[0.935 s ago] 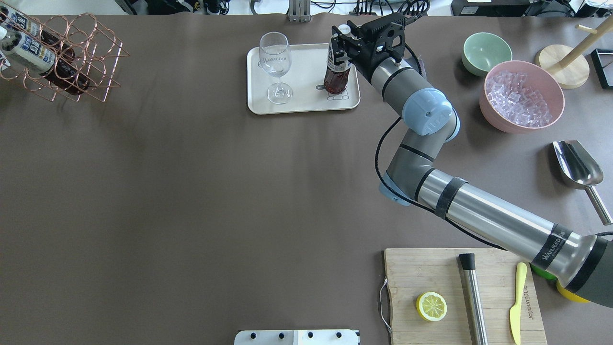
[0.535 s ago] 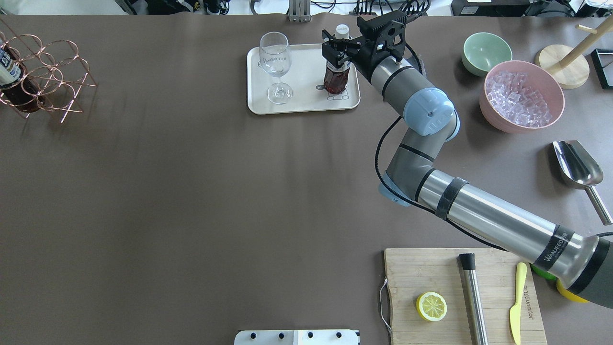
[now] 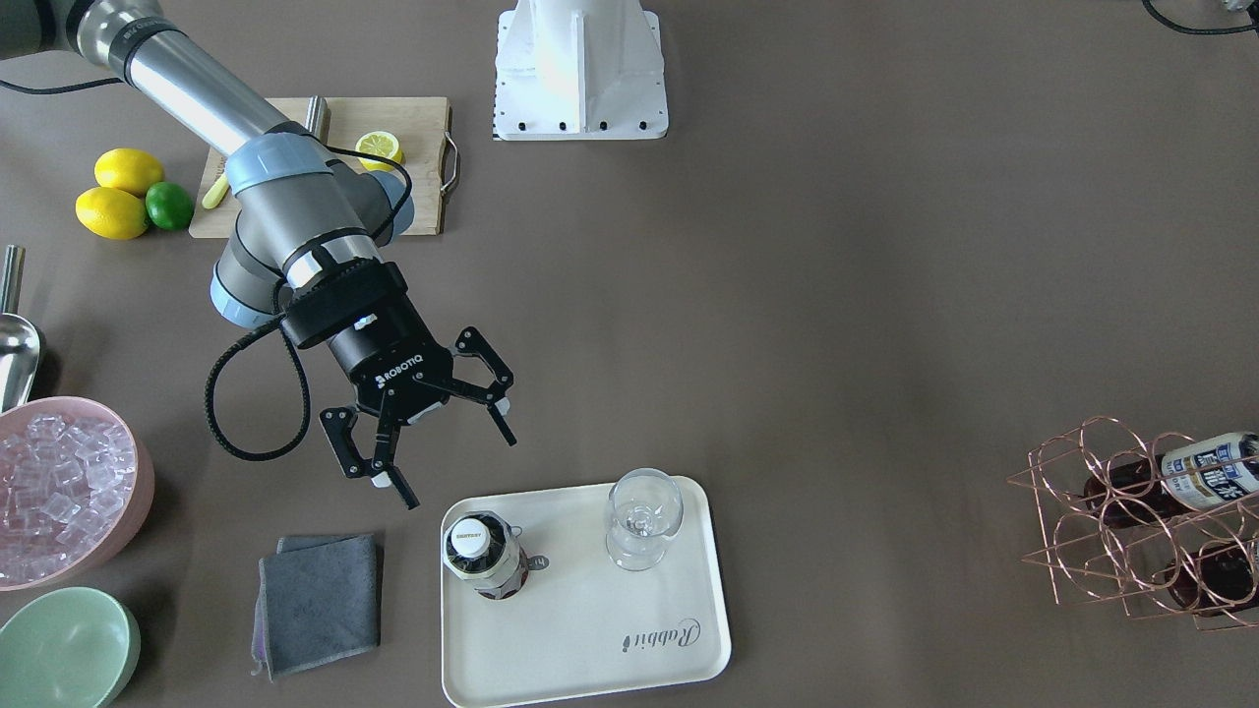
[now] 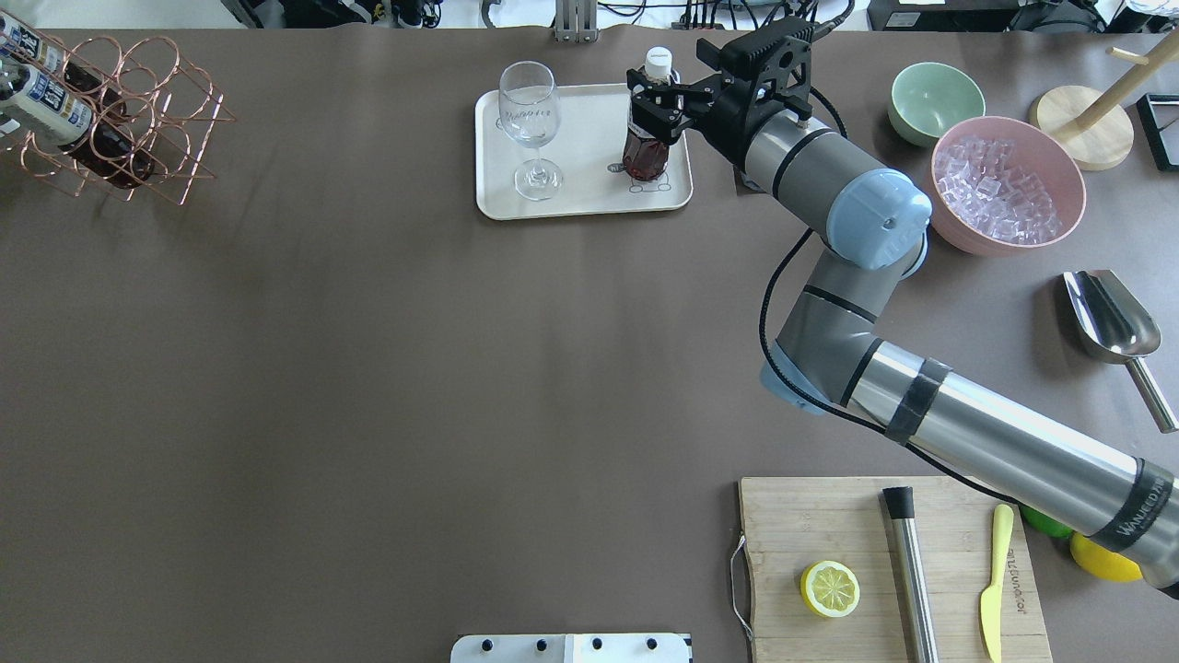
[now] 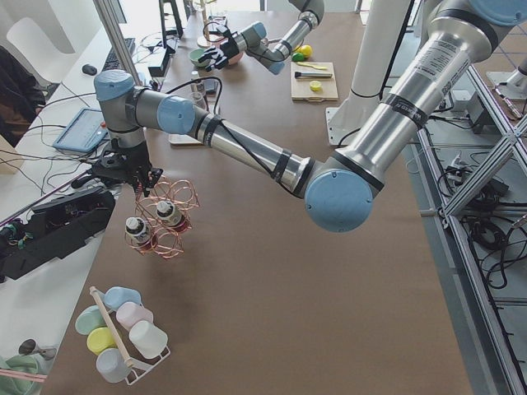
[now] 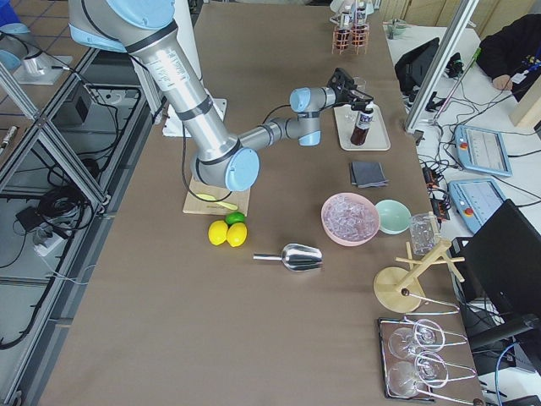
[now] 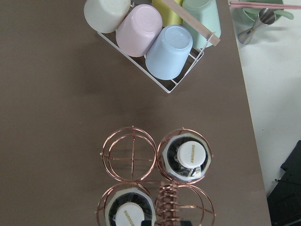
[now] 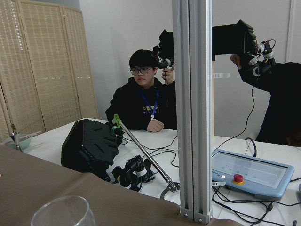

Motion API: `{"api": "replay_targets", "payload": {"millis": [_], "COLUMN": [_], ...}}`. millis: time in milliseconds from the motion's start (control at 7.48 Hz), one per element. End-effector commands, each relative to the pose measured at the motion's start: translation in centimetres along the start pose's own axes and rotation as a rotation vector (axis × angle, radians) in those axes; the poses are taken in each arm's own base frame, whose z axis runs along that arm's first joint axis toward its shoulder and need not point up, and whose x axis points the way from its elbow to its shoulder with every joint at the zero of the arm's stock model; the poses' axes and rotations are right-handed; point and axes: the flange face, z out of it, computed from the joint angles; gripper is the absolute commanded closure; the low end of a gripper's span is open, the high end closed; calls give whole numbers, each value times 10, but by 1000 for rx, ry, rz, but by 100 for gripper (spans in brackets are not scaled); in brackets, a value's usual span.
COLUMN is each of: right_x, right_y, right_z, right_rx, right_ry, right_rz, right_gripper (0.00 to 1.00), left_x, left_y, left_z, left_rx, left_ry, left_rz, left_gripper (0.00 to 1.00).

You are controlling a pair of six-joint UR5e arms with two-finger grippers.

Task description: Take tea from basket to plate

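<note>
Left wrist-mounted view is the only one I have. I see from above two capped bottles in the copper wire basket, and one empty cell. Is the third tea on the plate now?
Observer: Yes. One tea stands upright on the plate, with its cap on.
Operator: Does the right pincer hold it?
Observer: No. The right pincer is open, and in the front-facing view it is apart from the tea.
Operator: Is anything else on the plate?
Observer: A wine glass stands upright beside the tea and does not touch it.
</note>
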Motion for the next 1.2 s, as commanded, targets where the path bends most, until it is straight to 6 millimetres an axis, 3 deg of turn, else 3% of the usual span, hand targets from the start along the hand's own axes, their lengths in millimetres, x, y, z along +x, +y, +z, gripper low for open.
{"api": "replay_targets", "payload": {"millis": [0, 134, 535, 668, 802, 935, 1069], "right_x": [2, 1, -7, 3, 19, 49, 86], "right_y": [-13, -13, -13, -5, 4, 19, 37], "right_z": [-47, -62, -95, -107, -118, -131, -143], "right_rx": [-117, -190, -463, -573, -691, -810, -954], "right_ry": [-44, -51, -64, -57, -47, -8, 45], "right_rz": [-17, -23, -32, -26, -9, 10, 39], "right_gripper": [0, 0, 0, 0, 0, 0, 0], "left_x": [4, 3, 3, 3, 1, -13, -45], "left_y": [11, 11, 11, 10, 9, 8, 8], "left_z": [1, 2, 2, 1, 0, -1, -7], "left_rx": [63, 88, 86, 86, 86, 84, 83], "left_ry": [7, 7, 10, 12, 15, 26, 51], "left_rz": [59, 69, 71, 72, 73, 80, 105], "left_gripper": [14, 2, 2, 2, 2, 2, 2]}}
